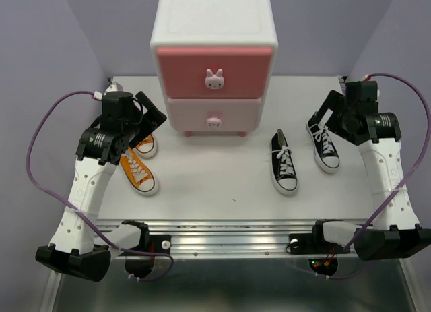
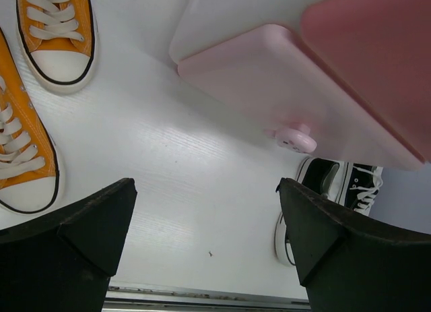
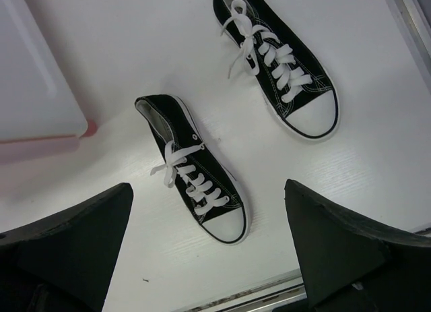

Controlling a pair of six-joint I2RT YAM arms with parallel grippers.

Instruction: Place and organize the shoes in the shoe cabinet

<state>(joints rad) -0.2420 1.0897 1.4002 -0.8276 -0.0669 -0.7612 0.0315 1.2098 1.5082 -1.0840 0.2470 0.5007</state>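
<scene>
The shoe cabinet (image 1: 214,29) stands at the back middle, white, with a darker pink upper drawer (image 1: 214,73) and a paler lower drawer (image 1: 214,113), both shut. Two orange shoes (image 1: 138,172) (image 1: 146,145) lie at the left, partly under my left gripper (image 1: 151,120), which is open and empty. Two black shoes (image 1: 283,162) (image 1: 324,147) lie at the right. My right gripper (image 1: 323,116) is open and empty, above the right black shoe. The left wrist view shows the orange shoes (image 2: 23,150) (image 2: 60,29) and the lower drawer's knob (image 2: 296,138). The right wrist view shows both black shoes (image 3: 195,170) (image 3: 279,56).
The white table (image 1: 222,184) ends in a metal rail (image 1: 222,234) at the front, where the arm bases sit. Lilac walls close in the back and both sides. The cabinet's pink feet (image 1: 188,133) rest on the table.
</scene>
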